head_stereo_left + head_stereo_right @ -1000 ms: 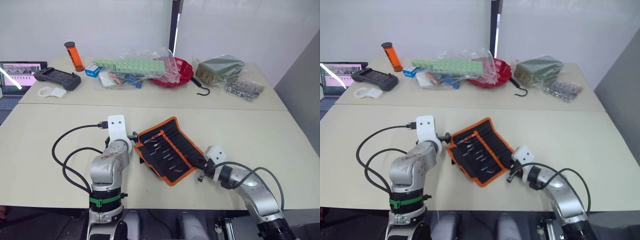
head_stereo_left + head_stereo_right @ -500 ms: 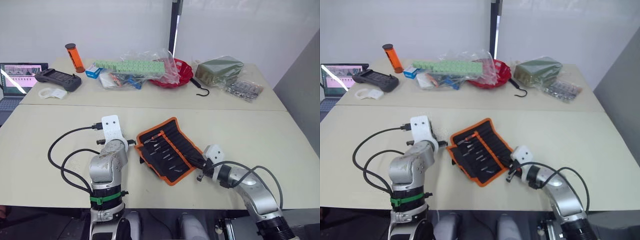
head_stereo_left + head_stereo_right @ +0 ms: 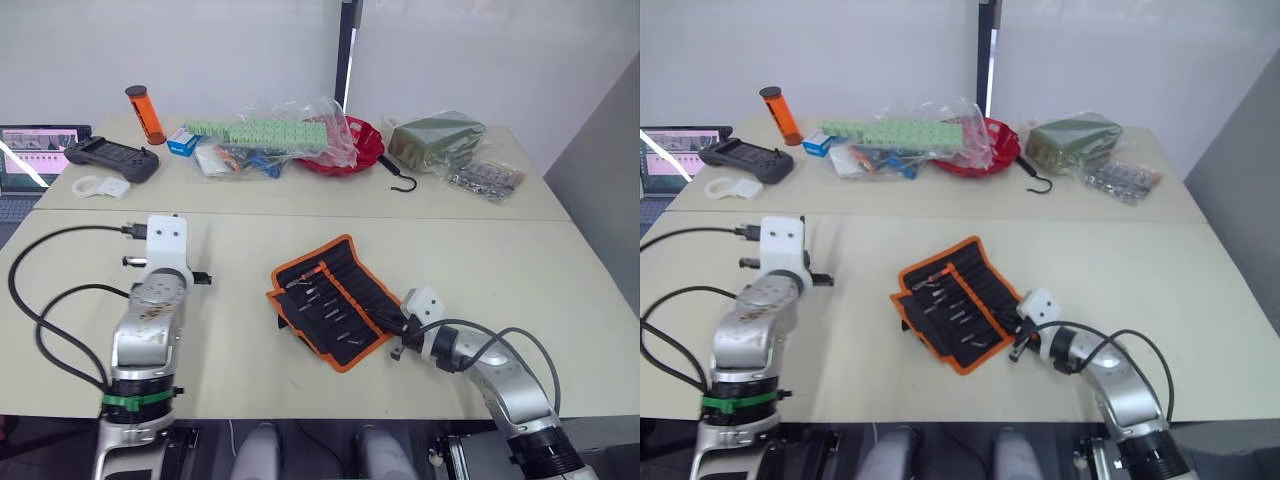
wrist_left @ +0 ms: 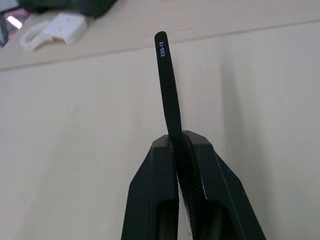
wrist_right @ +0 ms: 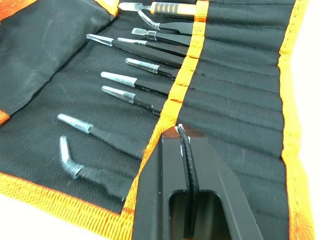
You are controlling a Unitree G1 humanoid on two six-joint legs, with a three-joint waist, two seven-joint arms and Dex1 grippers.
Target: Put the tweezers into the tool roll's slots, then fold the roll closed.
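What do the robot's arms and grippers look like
Both arms are silver metal with white wrist blocks and looping black cables. The left arm has a green band low down. The left gripper and right gripper each have two black fingers with ribbed inner pads.

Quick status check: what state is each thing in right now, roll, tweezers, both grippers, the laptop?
Tool roll: unrolled flat on the table, one end flap folded over.
Slotted tweezers: tucked in slots, capped tips sticking out.
Loose tweezer: clamped in the left gripper, away from the roll.
Left gripper: shut on the tweezer.
Right gripper: shut, empty, over the roll's orange band.
Laptop: open, screen lit.
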